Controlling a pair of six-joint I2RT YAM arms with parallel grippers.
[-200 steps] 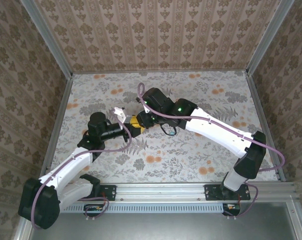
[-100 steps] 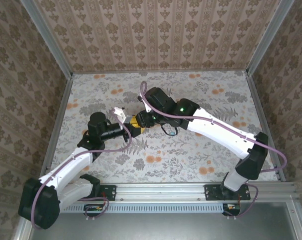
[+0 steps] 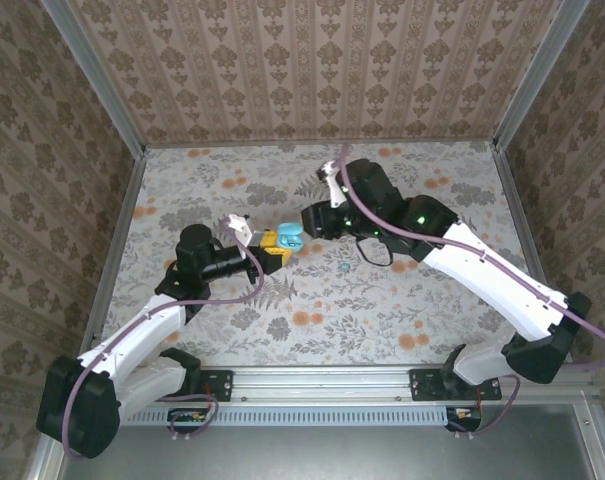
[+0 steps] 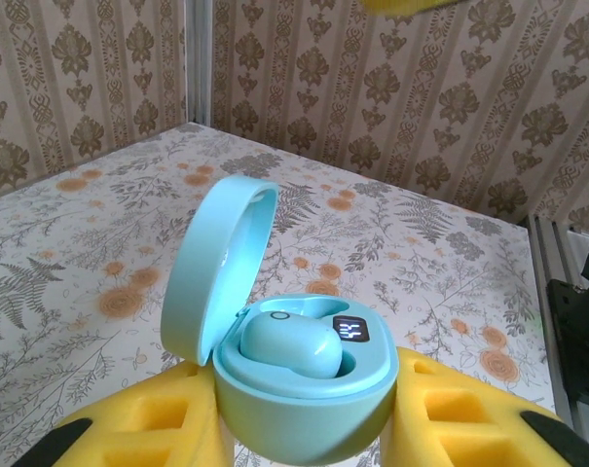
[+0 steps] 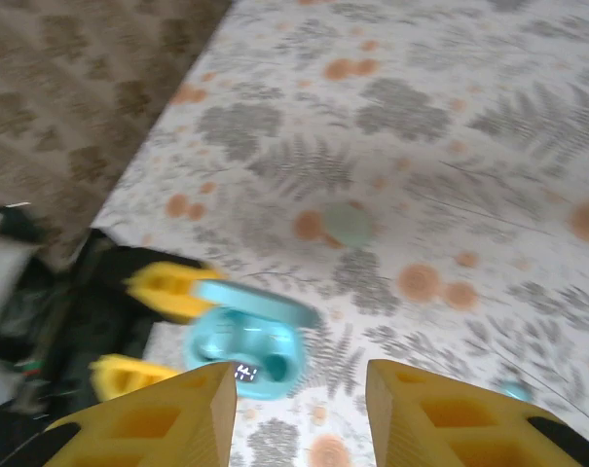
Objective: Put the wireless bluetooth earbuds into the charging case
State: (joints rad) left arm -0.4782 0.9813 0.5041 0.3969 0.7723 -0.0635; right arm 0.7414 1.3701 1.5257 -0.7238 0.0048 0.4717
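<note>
Left wrist view: the left pincer [image 3: 271, 249] clamps the charging case [image 4: 304, 413] with its lid open, likely steadying it for loading, and one earbud [image 4: 289, 342] sits inside. The second earbud [image 3: 344, 267] lies on the counter [image 3: 422, 305], right of the case. The right pincer [image 5: 294, 394], jaws apart and empty, was at the case a second ago and has since drawn back.

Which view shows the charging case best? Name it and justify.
Left wrist: the charging case sits close and sharp, lid open, one earbud seated inside. Top external shows the case small and distant; right wrist shows the case blurred, from above.
</note>
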